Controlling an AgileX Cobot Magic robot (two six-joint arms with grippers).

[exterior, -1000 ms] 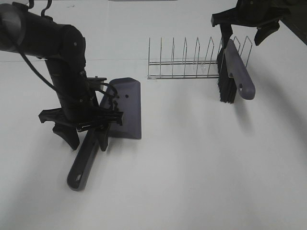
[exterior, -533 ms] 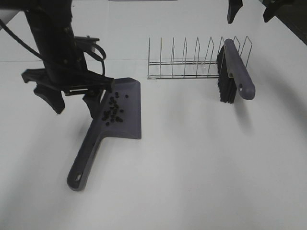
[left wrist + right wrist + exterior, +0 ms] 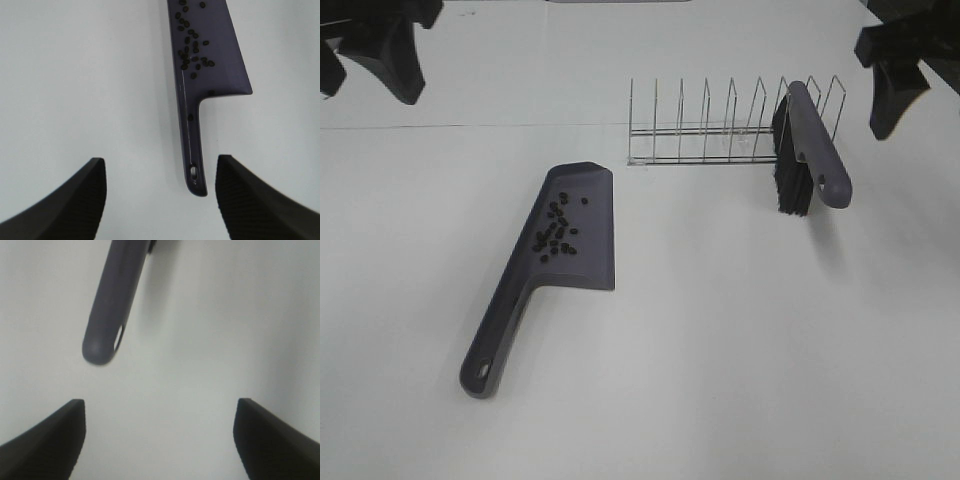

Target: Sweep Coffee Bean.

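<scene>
Nothing here carries any writing I can read. The dustpan (image 3: 575, 235) shows no brand or label on its pan or handle, the brush (image 3: 810, 150) leaning in the wire rack (image 3: 705, 130) is plain as well, and the white table (image 3: 740, 340) has no marks or numbers on it.

Both arms are raised high, left gripper (image 3: 160, 200) and right gripper (image 3: 160, 440) with jaws spread wide, empty
</scene>
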